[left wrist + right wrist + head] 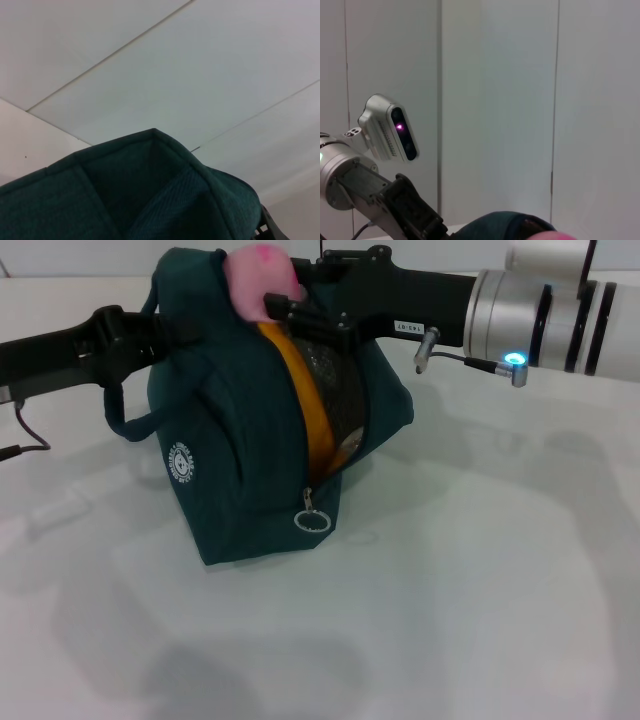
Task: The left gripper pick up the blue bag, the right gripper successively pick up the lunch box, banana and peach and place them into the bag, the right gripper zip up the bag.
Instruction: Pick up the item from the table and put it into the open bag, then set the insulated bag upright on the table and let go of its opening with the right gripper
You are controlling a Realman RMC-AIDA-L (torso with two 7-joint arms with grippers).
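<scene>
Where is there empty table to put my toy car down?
The table is bare in front of the blue bag and off to its right. Crowded: the bag's top, where the right gripper is beside the peach and the left gripper grips.

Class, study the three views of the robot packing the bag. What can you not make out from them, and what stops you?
- The lunch box: head view, not visible inside the blue bag.
- Left gripper jaws: hidden behind the bag's fabric.
- Right gripper jaws: head view, whether they grip the peach is unclear.
- Banana: only partly showing.
</scene>
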